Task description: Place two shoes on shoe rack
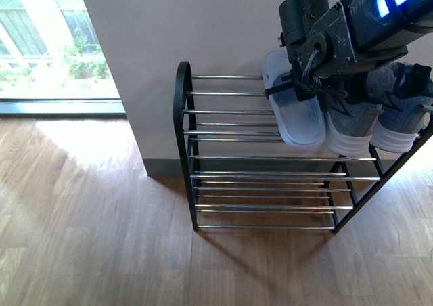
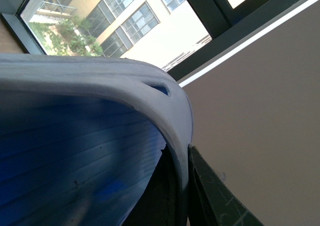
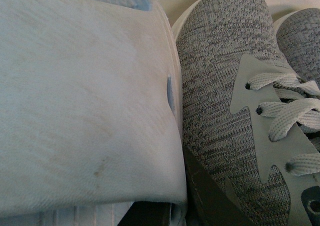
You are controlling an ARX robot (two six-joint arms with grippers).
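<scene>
Closest to the camera, the right arm (image 1: pixel 379 22) reaches in from the upper right of the front view, its dark wrist housing hanging over the top tier of the shoe rack (image 1: pixel 183 116). Its gripper is hidden behind that housing, so I cannot tell from there how the jaws stand; the right wrist view fills with the pale strap of a slide (image 3: pixel 85 101), with a dark finger edge (image 3: pixel 210 191) showing between the slide and the grey knit sneaker (image 3: pixel 225 111) just beside it, which suggests a hold on the slide, though the grip itself is not plainly shown. On the rack's top rods, a slide (image 1: pixel 294 113) lies furthest left, right side up and toe pointing toward the camera, touching the first sneaker (image 1: pixel 352 126), with the second sneaker (image 1: pixel 406 116) next to that on the right end. Lower tiers show only silver rods. Meanwhile the left wrist view is filled by another pale blue slide (image 2: pixel 100 116) pressed against a dark finger (image 2: pixel 215 196), apparently gripped. Behind stand a wall (image 1: pixel 169 22) and window (image 1: pixel 47 42).
</scene>
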